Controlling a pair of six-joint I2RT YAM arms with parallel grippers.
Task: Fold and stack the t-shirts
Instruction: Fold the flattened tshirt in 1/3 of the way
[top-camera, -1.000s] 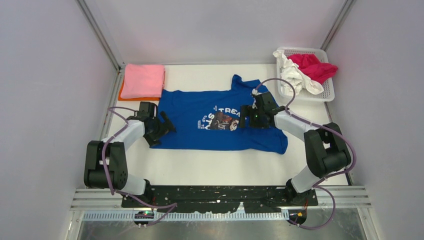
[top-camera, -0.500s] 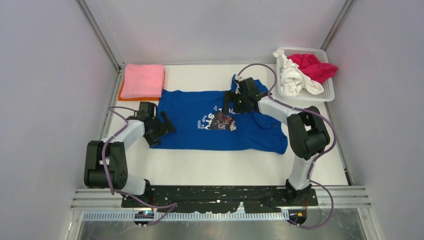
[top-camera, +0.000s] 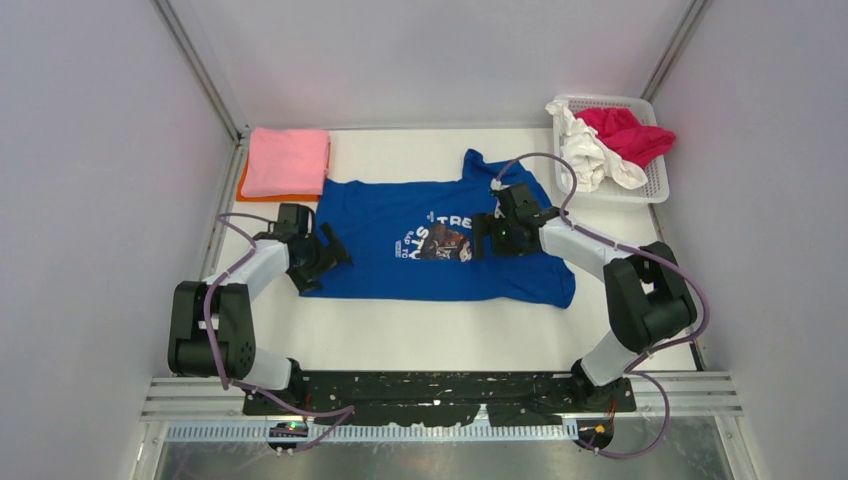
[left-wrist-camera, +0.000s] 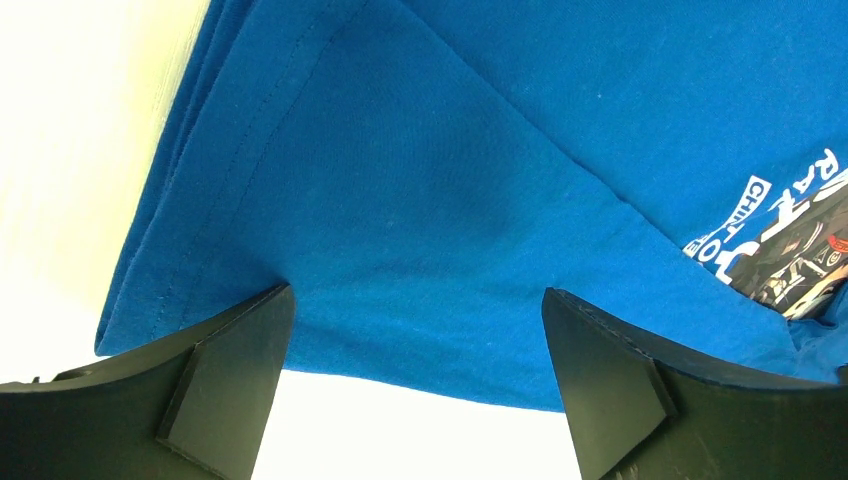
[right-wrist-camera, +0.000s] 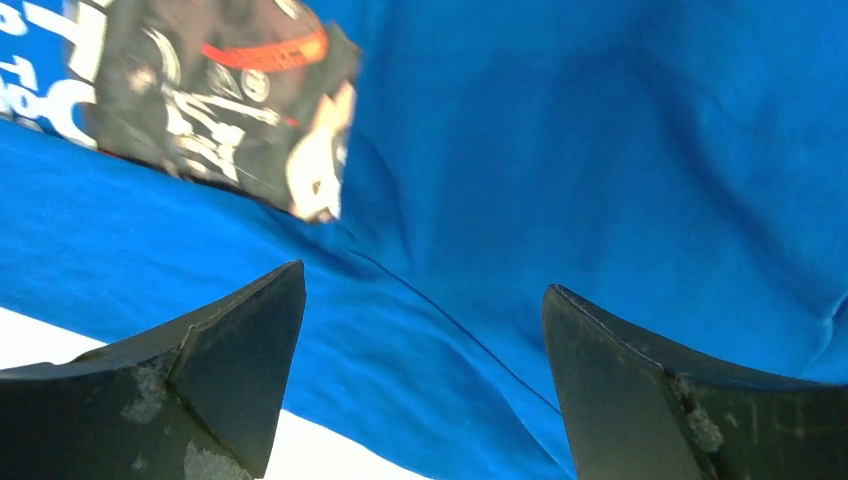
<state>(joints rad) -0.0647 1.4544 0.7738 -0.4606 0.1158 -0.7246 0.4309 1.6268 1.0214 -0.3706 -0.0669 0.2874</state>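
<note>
Five tees: one spread mid-table, two stacked at the far left, two in a basket (top-camera: 655, 180) at the far right.
Blue tee (top-camera: 380, 215): royal blue, lying flat and sideways on the white table (top-camera: 430, 335), with one sleeve pointing to the far side.
Blue tee, close up: the left wrist view shows a diagonal fold line (left-wrist-camera: 560, 170) and stitched hems layered at the left edge; the right wrist view shows soft wrinkles (right-wrist-camera: 600, 150).
Graphic (top-camera: 447, 243): dark picture with white lettering beside it, near the shirt's middle.
Left gripper (top-camera: 330, 252): fingers spread wide over the shirt's left edge and near hem (left-wrist-camera: 415, 300), nothing between them.
Right gripper (top-camera: 485, 235): fingers spread wide just right of the graphic, above blue cloth (right-wrist-camera: 425, 290), gripping nothing.
Pink tee (top-camera: 287, 160): folded into a neat rectangle.
Orange tee (top-camera: 243, 190): under the pink one, only a thin strip showing.
Crimson tee (top-camera: 625, 135): crumpled in the basket.
White tee (top-camera: 590, 155): crumpled beside it, draped over the basket's left rim.
</note>
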